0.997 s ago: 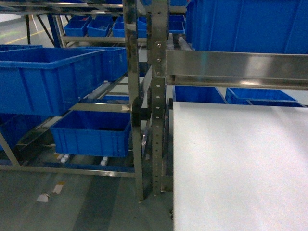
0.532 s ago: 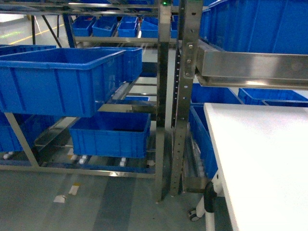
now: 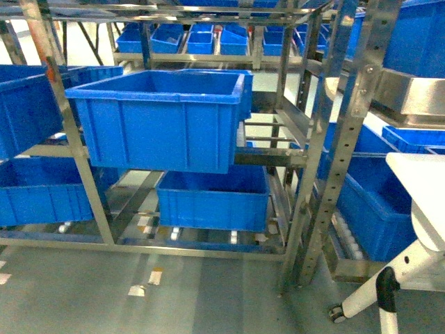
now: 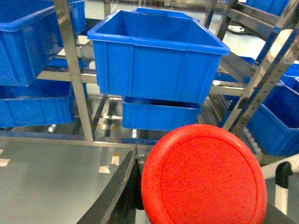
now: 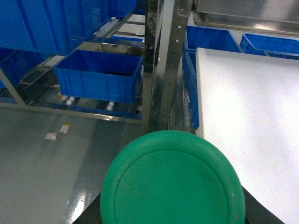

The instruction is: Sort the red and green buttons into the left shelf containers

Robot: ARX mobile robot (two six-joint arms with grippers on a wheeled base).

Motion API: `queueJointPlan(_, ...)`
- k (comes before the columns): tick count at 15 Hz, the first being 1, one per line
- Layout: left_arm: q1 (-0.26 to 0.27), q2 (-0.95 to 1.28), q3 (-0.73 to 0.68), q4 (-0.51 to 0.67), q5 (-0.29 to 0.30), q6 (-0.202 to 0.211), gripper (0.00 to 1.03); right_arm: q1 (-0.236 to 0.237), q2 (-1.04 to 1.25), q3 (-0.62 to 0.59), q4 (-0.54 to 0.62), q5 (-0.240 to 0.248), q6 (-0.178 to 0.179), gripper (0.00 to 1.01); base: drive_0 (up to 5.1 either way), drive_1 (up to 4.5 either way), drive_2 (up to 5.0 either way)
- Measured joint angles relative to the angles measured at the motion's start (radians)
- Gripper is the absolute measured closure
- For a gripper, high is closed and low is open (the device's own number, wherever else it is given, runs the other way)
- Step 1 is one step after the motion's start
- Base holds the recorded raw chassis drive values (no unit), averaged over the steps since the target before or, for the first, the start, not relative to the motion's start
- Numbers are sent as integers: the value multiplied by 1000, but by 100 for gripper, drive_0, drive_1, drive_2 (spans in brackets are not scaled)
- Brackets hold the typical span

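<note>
Between the left fingers a red button is carried: a dark finger edge is seen against the cap's left side, the other side is hidden by the cap. Held, by judgement; exact opening cannot be told. On the right wrist view a green button fills the lower frame with dark finger parts showing under its rim; likewise judged held, opening not visible. Neither arm is seen in the head view.

Ahead of the red cap, a large blue bin sits on the upper tier of the steel shelf, open-topped, nothing seen inside it. A second bin sits on the tier below, its front in plain view below the upper one. More bins are seen further left. The white counter lies to the right, by the right arm.

Step in hand, as judged: approach to the left shelf for drop-off; neither button is delivered yet.

To be done well:
- Base should be squared to the upper bin before any reach; bin is well apart from the fingers now.
- Red button should be lifted above the thick rim, then carried over the bin middle before release.
- Shelf uprights beside the bin should be cleared on the way in.
- Green should go to a separate bin; which one cannot be told from this.
- Release should be low, to limit bounce.
</note>
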Motion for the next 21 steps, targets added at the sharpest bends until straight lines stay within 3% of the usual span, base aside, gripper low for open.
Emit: queueJointPlan(21, -1, 0, 0, -2, 0, 0, 69, 0, 0, 0, 1, 0, 0, 67, -487, 250, 250)
